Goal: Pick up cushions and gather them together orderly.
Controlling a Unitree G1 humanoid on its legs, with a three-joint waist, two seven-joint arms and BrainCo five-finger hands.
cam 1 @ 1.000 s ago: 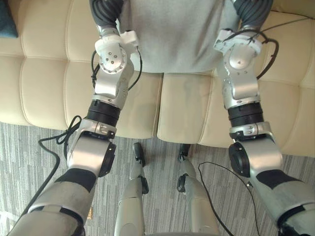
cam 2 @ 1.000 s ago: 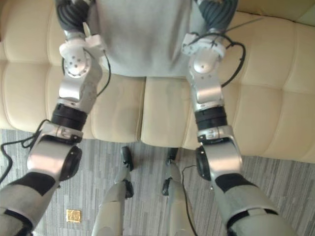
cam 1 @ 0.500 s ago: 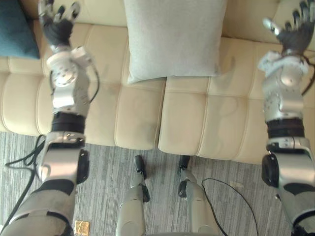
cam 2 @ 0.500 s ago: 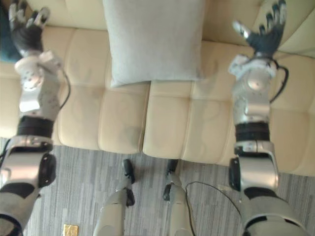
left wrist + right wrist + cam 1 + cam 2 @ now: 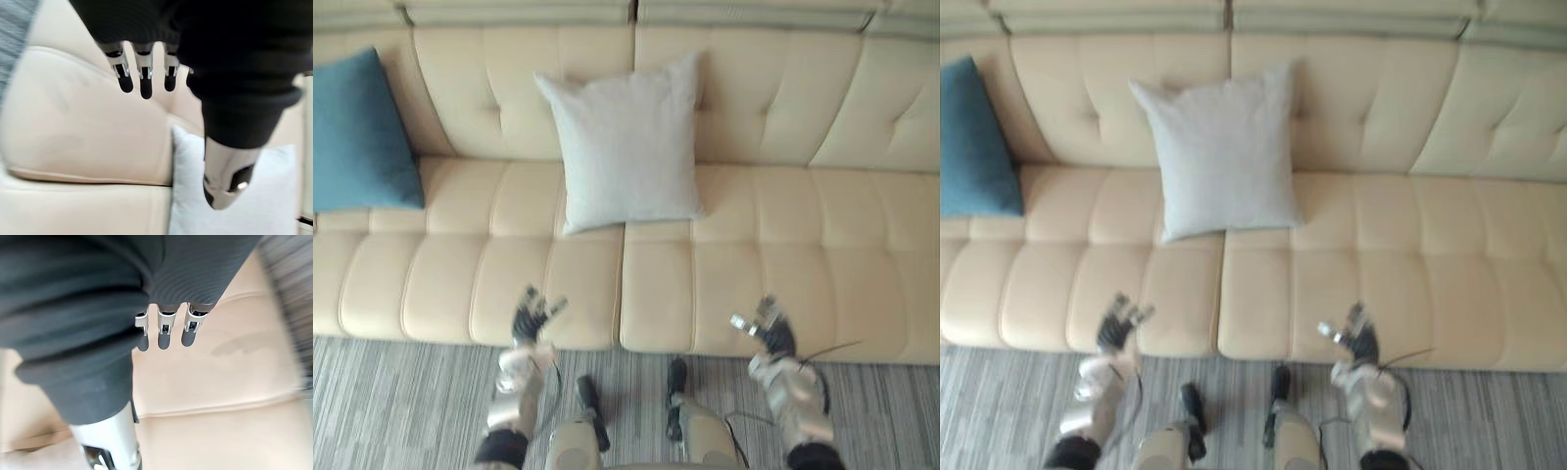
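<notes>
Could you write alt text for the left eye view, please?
A pale grey cushion leans against the backrest near the middle of a cream sofa, with a blue cushion apart at its left end. The robot's left hand and right hand are open and empty near the seat's front edge.

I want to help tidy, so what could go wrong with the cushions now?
The grey cushion leans on the sofa back, so a lopsided grab might tip it. The blue cushion sits far to the left, apart from it; the left hand and right hand hang open by the seat's front edge, so reaching it may be a stretch.
</notes>
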